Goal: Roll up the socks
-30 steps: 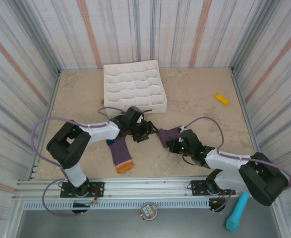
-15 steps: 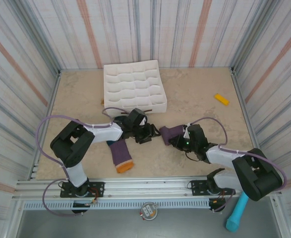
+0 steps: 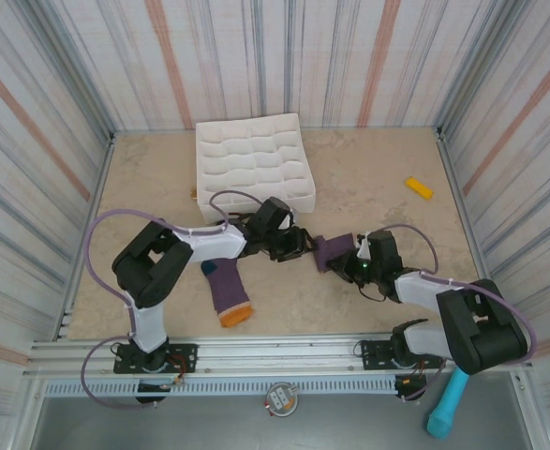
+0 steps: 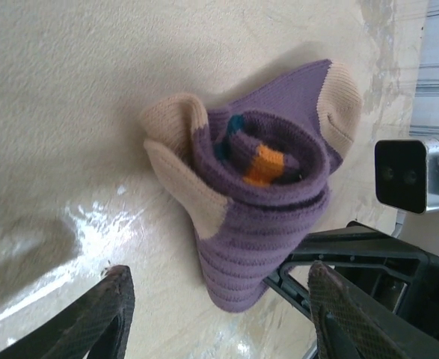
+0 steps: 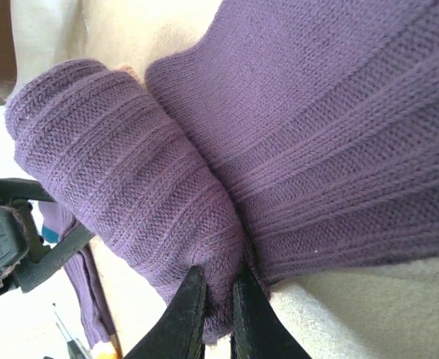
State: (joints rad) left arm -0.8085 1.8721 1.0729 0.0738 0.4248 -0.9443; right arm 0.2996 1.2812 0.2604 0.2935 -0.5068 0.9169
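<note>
The rolled purple knit sock (image 4: 268,194), orange toe inside its coil, lies in the middle of the beige stone-like surface (image 3: 378,178). The right jaws are narrow and pinch its fabric. The left jaws stand wide just beside it, not touching it. The flat purple striped sock (image 3: 225,289) lies near the left arm.

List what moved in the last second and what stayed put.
The right gripper, shut on the rolled sock, dragged it a little to the right and away from the bases. The left gripper, jaws open, followed rightward toward it. The flat sock and the white tray stayed put.
</note>
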